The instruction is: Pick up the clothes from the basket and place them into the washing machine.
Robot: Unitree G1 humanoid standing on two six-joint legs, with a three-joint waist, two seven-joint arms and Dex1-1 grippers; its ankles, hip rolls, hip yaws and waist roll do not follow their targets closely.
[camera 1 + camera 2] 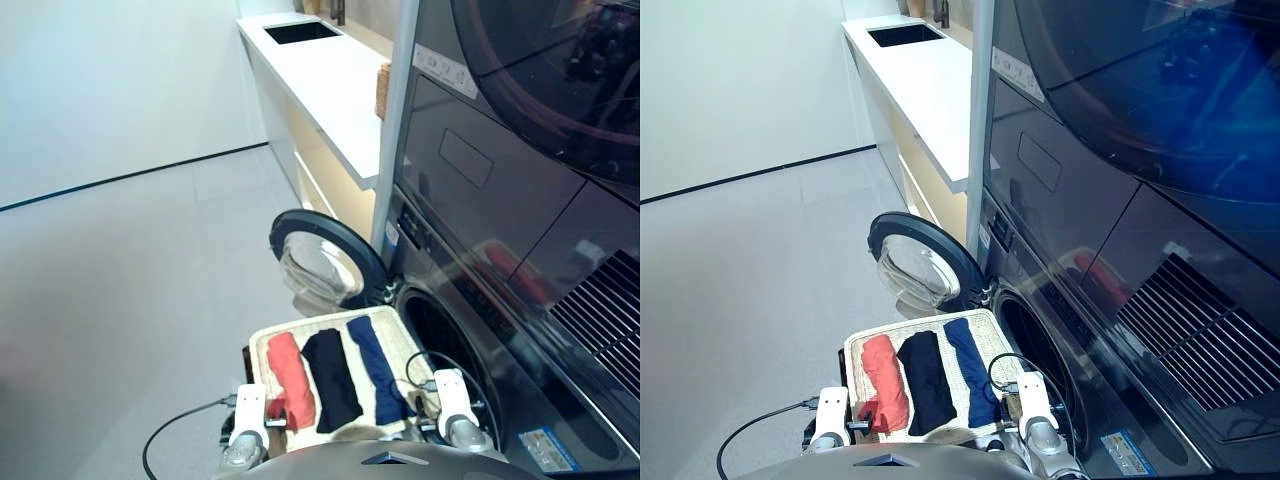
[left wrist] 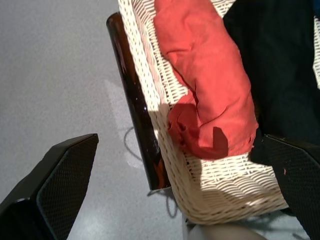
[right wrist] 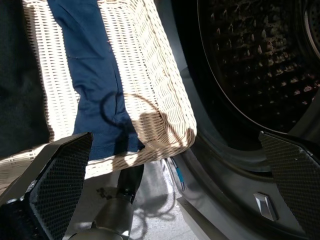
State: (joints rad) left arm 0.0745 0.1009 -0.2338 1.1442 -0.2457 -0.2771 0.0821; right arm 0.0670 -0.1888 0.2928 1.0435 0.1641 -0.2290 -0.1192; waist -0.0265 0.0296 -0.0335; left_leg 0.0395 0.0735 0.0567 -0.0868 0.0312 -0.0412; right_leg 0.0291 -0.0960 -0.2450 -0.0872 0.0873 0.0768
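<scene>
While both arms hang low at the basket's [image 1: 262, 345] near edge, left gripper [image 2: 175, 165] and right gripper [image 3: 175, 165] gape wide, empty; red-orange [image 1: 290, 378], black [image 1: 331, 378], navy [image 1: 377, 380] garments lie inside, beside the washing machine [image 1: 450, 340].

A white counter [image 1: 335, 85] with a dark sink [image 1: 300, 32] flanks the stacked upper appliance [image 1: 520, 120].
</scene>
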